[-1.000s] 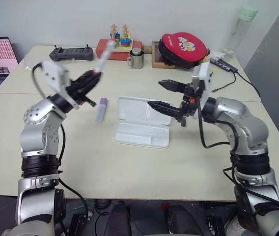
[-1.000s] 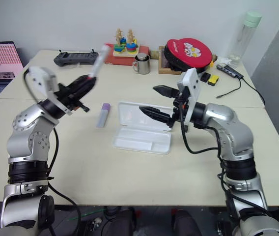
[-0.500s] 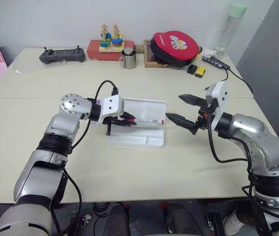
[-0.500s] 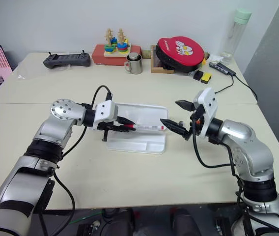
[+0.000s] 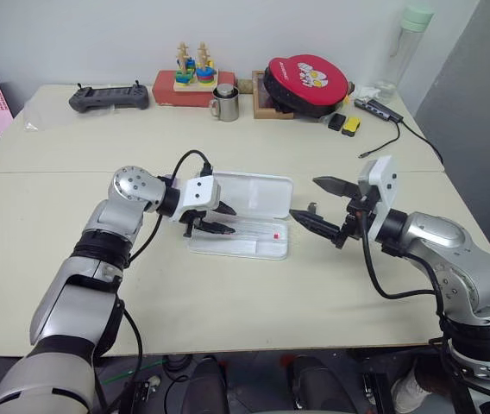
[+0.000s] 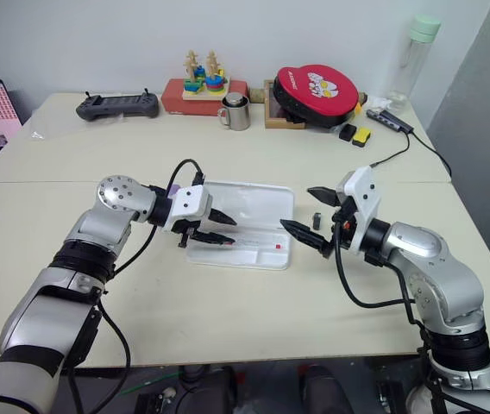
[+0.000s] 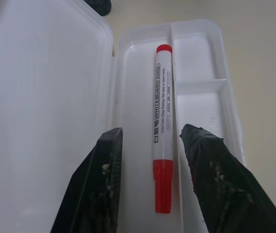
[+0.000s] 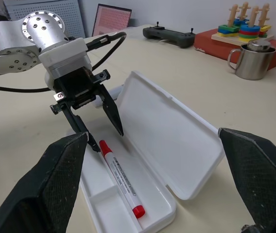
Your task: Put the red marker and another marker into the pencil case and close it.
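You see the red marker (image 7: 163,129) lying flat in the long compartment of the open pencil case (image 5: 254,194), free. Your L gripper (image 7: 153,160) hovers just above it, jaws apart on both sides, holding nothing. R gripper (image 5: 312,203) is beside the case's right end, jaws wide, empty.

Red marker (image 7: 163,129): white barrel, black lettering, red cap and red end. Pencil case (image 8: 169,145): plain white, lid and tray alike. Left end effector (image 7: 152,182) and right end effector (image 5: 316,201): black fingers, white housing. Surface (image 5: 228,302): pale cream. Round pouch (image 5: 309,82): red, cartoon print.
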Motion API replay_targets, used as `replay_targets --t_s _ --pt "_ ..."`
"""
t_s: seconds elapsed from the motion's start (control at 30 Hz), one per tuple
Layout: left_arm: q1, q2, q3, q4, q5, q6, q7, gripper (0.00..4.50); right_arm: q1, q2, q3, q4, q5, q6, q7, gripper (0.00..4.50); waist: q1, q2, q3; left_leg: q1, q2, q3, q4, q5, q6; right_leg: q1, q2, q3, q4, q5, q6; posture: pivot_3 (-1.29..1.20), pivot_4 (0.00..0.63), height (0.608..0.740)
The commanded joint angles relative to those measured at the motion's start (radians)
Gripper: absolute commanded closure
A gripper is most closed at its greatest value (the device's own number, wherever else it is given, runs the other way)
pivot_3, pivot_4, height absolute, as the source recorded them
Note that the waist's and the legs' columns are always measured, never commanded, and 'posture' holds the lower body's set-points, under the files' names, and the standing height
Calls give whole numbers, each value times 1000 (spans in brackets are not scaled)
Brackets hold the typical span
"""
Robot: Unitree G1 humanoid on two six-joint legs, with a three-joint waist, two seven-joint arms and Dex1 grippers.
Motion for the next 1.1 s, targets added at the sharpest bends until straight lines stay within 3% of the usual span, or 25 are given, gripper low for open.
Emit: replay_targets --t_s 0.03,0.17,0.27,0.4,0.47,0.67,1.0,1.1 --pt "32 17 105 -173 -127 178 5 1498 -36 -3 -5 -14 13 -17 3 0 0 0 0 0 0 0 0 0 0 0 0 0 0 0 0 0 150 740" --pt "89 11 264 -414 -340 487 99 687 -74 21 -6 -3 41 -15 6 0 0 0 0 0 0 0 0 0 0 0 0 0 0 0 0 0 150 740" --pt "105 -20 379 -516 -443 642 256 39 -110 43 5 18 49 -13 9 0 0 0 0 0 1 -1 1 0 0 1 0 -1 1 0 1 0 150 740" --pt "126 -88 583 -561 -465 735 640 8 -218 85 39 101 44 -27 24 0 -3 0 0 4 1 -1 1 0 0 4 0 0 1 0 2 0 150 740" --pt "147 -104 633 -579 -461 763 757 8 -254 98 51 128 41 -35 34 0 -4 0 0 5 1 -1 2 0 0 4 1 0 1 1 3 0 150 740" --pt "219 -92 681 -547 -390 833 1005 8 -340 133 103 213 15 -76 82 0 1 0 0 4 0 -1 2 0 0 4 0 0 0 2 1 0 150 740" --pt "331 -144 525 -459 -329 922 1036 8 -355 134 123 232 0 -97 120 0 18 0 0 4 0 -1 1 0 0 4 0 -1 0 3 -1 0 150 740" --pt "319 -134 487 -384 -272 876 1054 8 -344 125 120 219 2 -90 118 0 21 0 0 4 0 -1 1 0 0 4 0 -1 0 3 -1 0 150 740"
